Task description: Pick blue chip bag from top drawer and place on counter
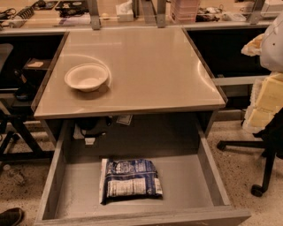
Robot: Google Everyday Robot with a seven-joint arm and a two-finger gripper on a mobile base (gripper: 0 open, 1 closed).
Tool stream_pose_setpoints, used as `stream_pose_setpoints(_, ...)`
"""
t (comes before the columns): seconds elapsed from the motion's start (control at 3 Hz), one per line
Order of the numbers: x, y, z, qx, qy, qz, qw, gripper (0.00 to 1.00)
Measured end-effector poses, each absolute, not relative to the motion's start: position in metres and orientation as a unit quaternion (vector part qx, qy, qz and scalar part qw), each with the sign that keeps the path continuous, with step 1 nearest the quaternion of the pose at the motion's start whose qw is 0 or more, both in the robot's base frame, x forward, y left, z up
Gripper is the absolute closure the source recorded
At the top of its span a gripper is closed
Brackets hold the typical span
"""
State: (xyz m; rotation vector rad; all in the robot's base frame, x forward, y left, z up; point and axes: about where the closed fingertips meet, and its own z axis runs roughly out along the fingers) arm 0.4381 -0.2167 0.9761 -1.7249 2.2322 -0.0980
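Note:
The blue chip bag [129, 179] lies flat on the floor of the open top drawer [185, 185], left of the middle, with its white label panel facing up. The counter [146, 70] is the glossy beige tabletop right above the drawer. My gripper [266, 100] shows only partly at the right edge of the view, beside the counter's right side and well above and to the right of the bag. It holds nothing that I can see.
A white round bowl [86, 77] sits on the left part of the counter. A cluttered bench with metal posts [95, 13] runs behind it. A black chair base [261, 154] stands on the floor at the right, and dark furniture legs [17, 132] at the left.

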Motion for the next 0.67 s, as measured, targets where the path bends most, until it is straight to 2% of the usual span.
stream_pose_setpoints(0.67, 0.444, -0.193, 0.966, -0.616, 0.771, -0.024, 0.163, 0.0)
